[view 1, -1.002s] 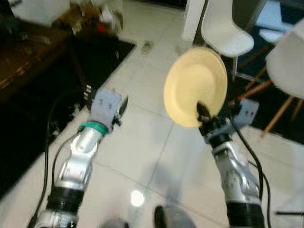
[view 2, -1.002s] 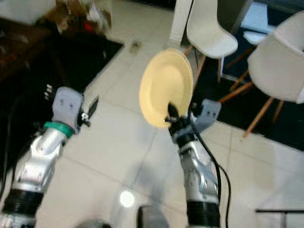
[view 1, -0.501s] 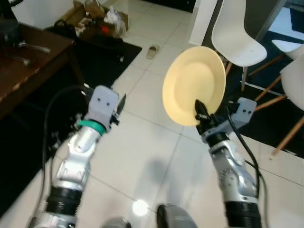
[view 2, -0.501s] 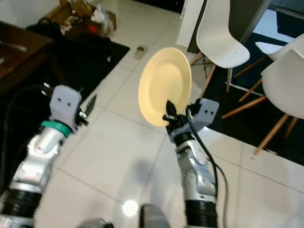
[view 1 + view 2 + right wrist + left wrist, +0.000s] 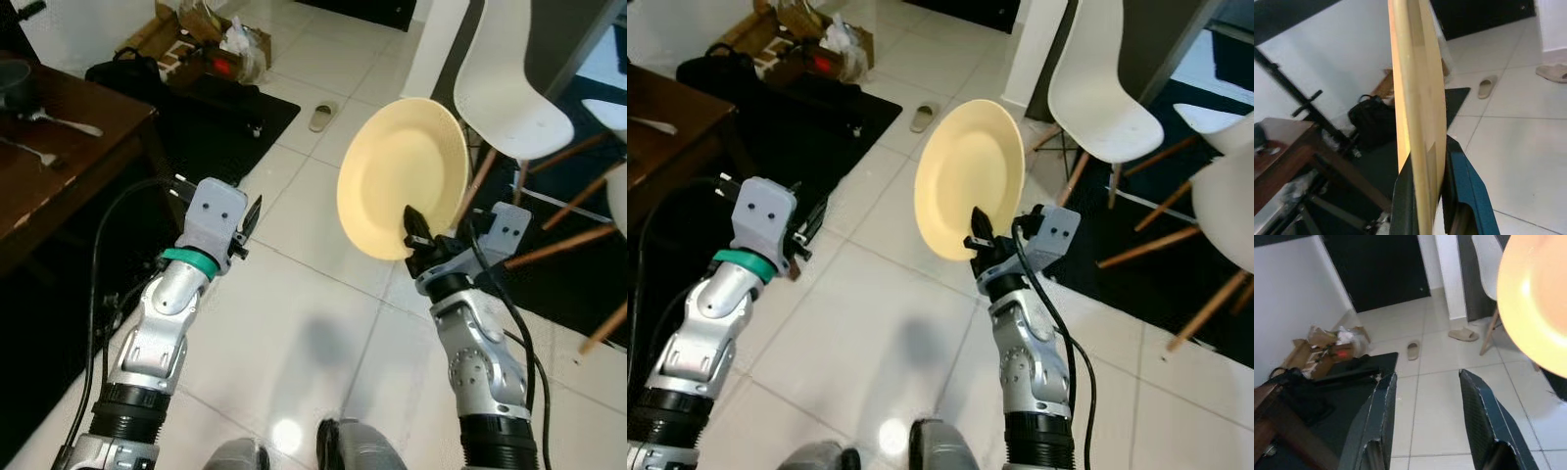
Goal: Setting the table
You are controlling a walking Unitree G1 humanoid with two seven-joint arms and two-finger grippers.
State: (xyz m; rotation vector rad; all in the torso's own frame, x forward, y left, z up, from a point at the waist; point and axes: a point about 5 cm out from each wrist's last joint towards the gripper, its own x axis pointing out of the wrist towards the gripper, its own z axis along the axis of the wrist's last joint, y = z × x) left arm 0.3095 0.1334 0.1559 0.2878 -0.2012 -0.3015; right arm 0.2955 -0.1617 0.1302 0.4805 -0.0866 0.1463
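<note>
A pale yellow plate (image 5: 402, 176) stands upright in the air over the tiled floor, held by its lower rim. My right gripper (image 5: 416, 227) is shut on that rim; in the right wrist view the plate (image 5: 1418, 112) shows edge-on between the two fingers (image 5: 1462, 191). My left gripper (image 5: 247, 220) is held out at the left, open and holding nothing; its fingers (image 5: 1378, 416) stand well apart in the left wrist view, where the plate (image 5: 1537, 303) shows off to one side. A dark wooden table (image 5: 59, 137) with forks and a dark bowl stands at the far left.
White chairs (image 5: 514, 78) with wooden legs stand at the upper right on a dark mat. A cardboard box and bags (image 5: 211, 49) lie beyond the table on a black rug (image 5: 225, 108). Two slippers (image 5: 1413, 350) lie on the white tiles.
The camera has moved, bringing the table further into view at the left, and the picture has sharpened. Both arms keep their pose and the plate stays in the right gripper.
</note>
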